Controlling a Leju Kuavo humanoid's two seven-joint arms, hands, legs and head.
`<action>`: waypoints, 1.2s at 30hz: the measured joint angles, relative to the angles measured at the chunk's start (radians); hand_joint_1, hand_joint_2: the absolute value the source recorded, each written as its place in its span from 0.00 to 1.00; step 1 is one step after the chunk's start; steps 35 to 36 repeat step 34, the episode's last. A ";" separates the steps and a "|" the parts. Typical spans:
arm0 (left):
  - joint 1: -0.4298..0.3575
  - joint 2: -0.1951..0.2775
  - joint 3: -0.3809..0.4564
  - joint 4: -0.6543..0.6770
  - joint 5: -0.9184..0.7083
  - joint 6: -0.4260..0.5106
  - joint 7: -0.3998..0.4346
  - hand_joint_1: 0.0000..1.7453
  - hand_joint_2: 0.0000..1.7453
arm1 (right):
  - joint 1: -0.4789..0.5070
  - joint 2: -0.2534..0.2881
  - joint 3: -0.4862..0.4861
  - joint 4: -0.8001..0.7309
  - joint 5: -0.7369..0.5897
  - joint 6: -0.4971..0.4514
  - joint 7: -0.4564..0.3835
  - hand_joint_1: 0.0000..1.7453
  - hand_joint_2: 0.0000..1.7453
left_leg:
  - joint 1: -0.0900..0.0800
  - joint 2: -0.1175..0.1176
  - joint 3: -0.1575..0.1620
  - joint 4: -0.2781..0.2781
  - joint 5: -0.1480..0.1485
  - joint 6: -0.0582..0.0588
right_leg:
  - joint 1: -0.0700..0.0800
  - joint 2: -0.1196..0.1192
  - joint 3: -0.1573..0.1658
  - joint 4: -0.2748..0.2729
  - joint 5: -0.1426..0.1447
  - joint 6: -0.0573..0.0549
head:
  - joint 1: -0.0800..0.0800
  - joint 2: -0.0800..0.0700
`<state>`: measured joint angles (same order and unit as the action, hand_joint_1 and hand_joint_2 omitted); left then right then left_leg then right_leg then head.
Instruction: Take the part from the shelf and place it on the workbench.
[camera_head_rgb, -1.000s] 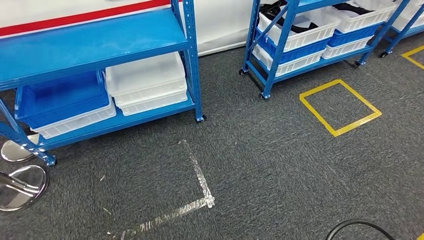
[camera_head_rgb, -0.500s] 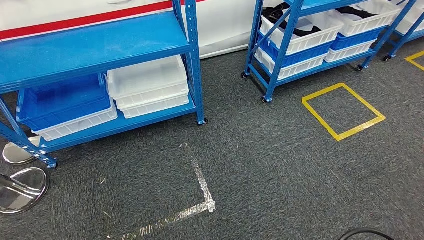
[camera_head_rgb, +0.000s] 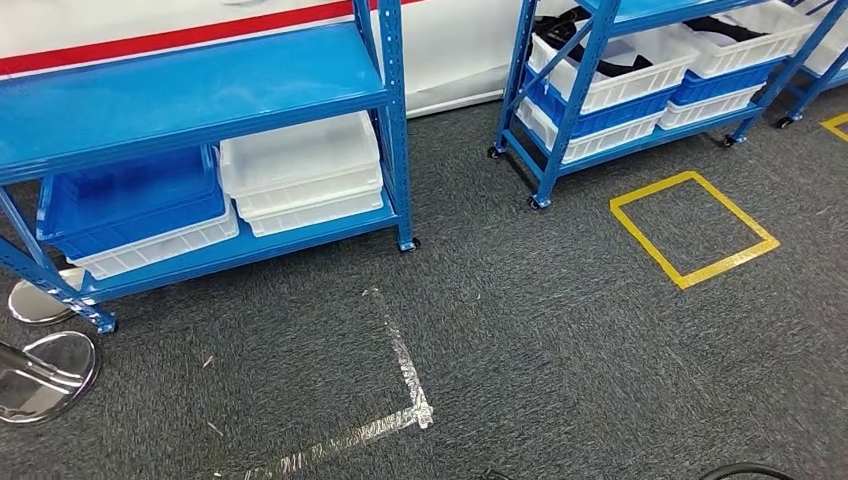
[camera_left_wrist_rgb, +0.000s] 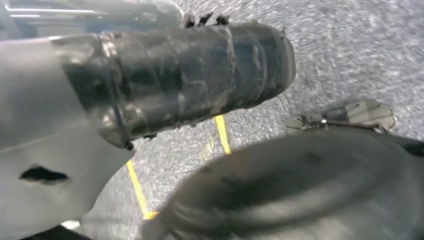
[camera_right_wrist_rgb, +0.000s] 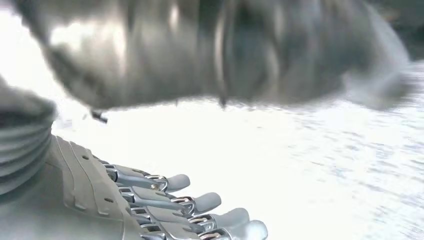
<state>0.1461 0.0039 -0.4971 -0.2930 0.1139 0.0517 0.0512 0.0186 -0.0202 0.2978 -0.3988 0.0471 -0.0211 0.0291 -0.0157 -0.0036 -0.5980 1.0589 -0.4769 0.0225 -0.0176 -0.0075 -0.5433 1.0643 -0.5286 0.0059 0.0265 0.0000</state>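
Black parts (camera_head_rgb: 603, 58) lie in white bins (camera_head_rgb: 640, 75) on the blue wheeled shelf (camera_head_rgb: 572, 110) at the far right of the head view. In the left wrist view my left hand (camera_left_wrist_rgb: 105, 105) hangs over the carpet. Its grey cover and black-taped thumb (camera_left_wrist_rgb: 200, 70) show, and its fingers are hidden. In the right wrist view my right hand (camera_right_wrist_rgb: 150, 200) has its fingers stretched out side by side with nothing in them, against a glaring, blurred floor.
A wide blue shelf (camera_head_rgb: 190, 85) at the left holds an empty white bin (camera_head_rgb: 300, 160) and a blue bin (camera_head_rgb: 130, 195) on its lower level. On the grey carpet are a yellow tape square (camera_head_rgb: 695, 230), a silver tape corner (camera_head_rgb: 405, 375), chrome round bases (camera_head_rgb: 45, 370) and a black cable (camera_head_rgb: 745, 470).
The whole head picture has slid slightly down and to the right, so the camera has moved. The black cable at the bottom edge shows less than before. Shelves and bins keep their places.
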 joint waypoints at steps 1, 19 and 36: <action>0.009 0.001 0.030 0.002 -0.009 -0.004 -0.004 0.00 0.00 | 0.001 0.000 -0.015 -0.011 -0.004 0.002 -0.002 0.00 1.00 | -0.002 0.000 0.002 -0.002 0.001 0.003 | -0.001 0.000 0.000 -0.005 0.000 0.005 | 0.000 0.000; -0.084 0.012 0.371 -0.165 -0.107 -0.043 -0.048 0.00 0.00 | 0.200 0.014 -0.204 0.078 -0.044 0.017 -0.024 0.00 0.00 | -0.003 -0.001 0.030 -0.015 -0.022 0.012 | 0.002 0.016 -0.010 -0.002 0.017 0.008 | 0.007 0.000; 0.005 0.012 0.444 -0.146 -0.112 -0.050 -0.047 0.00 0.00 | 0.132 0.014 -0.255 0.033 -0.044 0.021 -0.029 0.00 0.00 | 0.002 -0.006 0.041 -0.021 -0.020 0.004 | 0.008 0.006 -0.007 -0.002 0.011 -0.002 | 0.007 0.000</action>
